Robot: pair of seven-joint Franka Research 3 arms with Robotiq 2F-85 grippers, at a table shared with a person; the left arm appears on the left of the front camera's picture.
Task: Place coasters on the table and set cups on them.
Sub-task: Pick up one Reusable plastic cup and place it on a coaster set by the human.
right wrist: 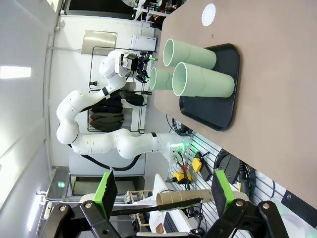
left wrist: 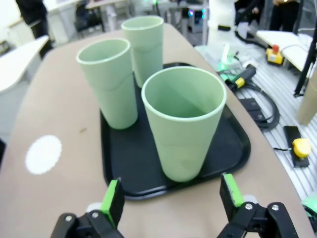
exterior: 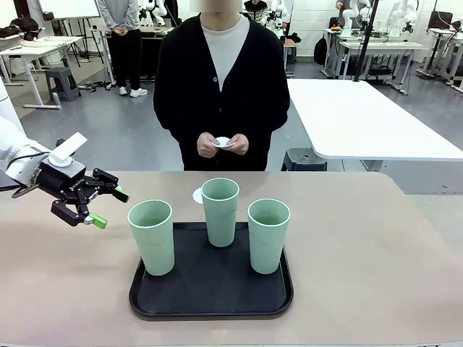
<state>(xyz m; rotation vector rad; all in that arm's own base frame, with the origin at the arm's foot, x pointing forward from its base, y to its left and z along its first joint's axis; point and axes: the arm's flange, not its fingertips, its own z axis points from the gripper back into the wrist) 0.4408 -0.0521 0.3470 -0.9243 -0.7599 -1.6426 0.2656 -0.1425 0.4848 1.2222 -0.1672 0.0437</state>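
Three mint-green cups stand upright on a black tray (exterior: 210,289): the left cup (exterior: 152,235), the middle cup (exterior: 220,210) and the right cup (exterior: 268,235). One white lacy coaster (exterior: 197,195) lies on the beige table (exterior: 362,246) just behind the tray. The person holds another coaster (exterior: 223,142) in both hands at the far side. My left gripper (exterior: 110,208) hovers open just left of the left cup; in its wrist view this gripper (left wrist: 172,196) faces the nearest cup (left wrist: 183,129), with the coaster (left wrist: 43,154) off to the left. My right gripper (right wrist: 164,188) is open and empty, far from the cups (right wrist: 198,69).
Bare tabletop stretches right of the tray and in front of it. A white table (exterior: 362,116) stands beyond the far right edge. Cables and tools (left wrist: 247,79) lie on the floor past the table's side.
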